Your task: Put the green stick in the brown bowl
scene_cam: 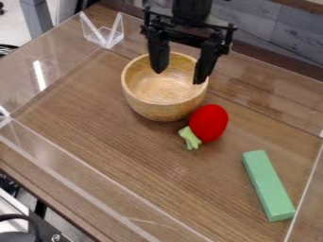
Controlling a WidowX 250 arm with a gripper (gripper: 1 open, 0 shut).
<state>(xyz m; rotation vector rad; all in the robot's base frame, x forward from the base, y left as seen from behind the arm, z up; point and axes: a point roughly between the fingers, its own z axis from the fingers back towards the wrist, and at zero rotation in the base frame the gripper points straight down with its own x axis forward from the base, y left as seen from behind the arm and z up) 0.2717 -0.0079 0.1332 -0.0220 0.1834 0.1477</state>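
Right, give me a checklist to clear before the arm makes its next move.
- Gripper open: ok, fingers apart.
- Hand free of any load: ok, nothing between the fingers.
- Brown bowl upright, ready to receive: ok.
- Green stick in view, unobstructed: ok, lying flat on the table.
- Gripper lined up over the stick: not ok, it is by the bowl.
- Fingers clear of the bowl's rim: cannot tell from this view.

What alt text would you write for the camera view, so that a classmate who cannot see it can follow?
A black robot gripper hangs open over the far part of a round wooden bowl on a wooden table. A red strawberry toy with a green stem lies beside the bowl, and a flat green stick lies apart, nearer the camera.
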